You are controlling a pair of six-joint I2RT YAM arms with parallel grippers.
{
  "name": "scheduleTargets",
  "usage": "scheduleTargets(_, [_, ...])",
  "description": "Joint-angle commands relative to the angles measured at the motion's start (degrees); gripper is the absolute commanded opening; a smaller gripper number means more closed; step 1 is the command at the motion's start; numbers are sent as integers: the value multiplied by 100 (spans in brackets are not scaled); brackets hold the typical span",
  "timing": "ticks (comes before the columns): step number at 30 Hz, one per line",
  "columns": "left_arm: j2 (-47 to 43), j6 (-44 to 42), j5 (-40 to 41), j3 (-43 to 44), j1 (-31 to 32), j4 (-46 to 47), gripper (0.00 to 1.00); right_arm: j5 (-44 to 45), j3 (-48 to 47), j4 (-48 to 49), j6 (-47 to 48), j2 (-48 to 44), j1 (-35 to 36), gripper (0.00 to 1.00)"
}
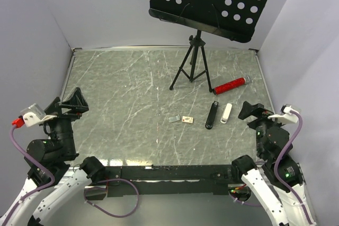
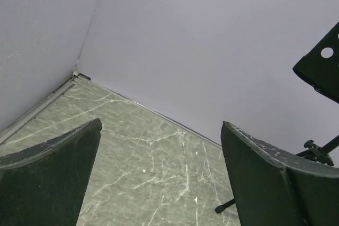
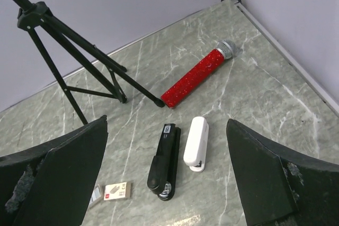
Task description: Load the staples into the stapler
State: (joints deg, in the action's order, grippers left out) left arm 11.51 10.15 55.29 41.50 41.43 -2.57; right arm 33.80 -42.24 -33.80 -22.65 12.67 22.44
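At the right edge of the surface (image 1: 116, 88), I am hovering my right pincer (image 1: 253, 110) wide open and empty, probably readying a fine pinch on the staples (image 1: 173, 119).

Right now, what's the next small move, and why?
Likely lower the right gripper toward the black stapler to open it. It and the left gripper are open and empty. The black stapler lies shut near the right arm, beside a white stapler, and the staples lie untouched by the small box.
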Motion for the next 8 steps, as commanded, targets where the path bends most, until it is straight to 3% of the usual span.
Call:
scheduleTargets(1, [62, -57, 17, 96, -30, 134, 100, 118, 49, 260, 244, 95, -20, 100])
scheduleTargets(8, [88, 48, 26, 52, -30, 72, 99, 109, 40, 225, 226, 131, -11, 100])
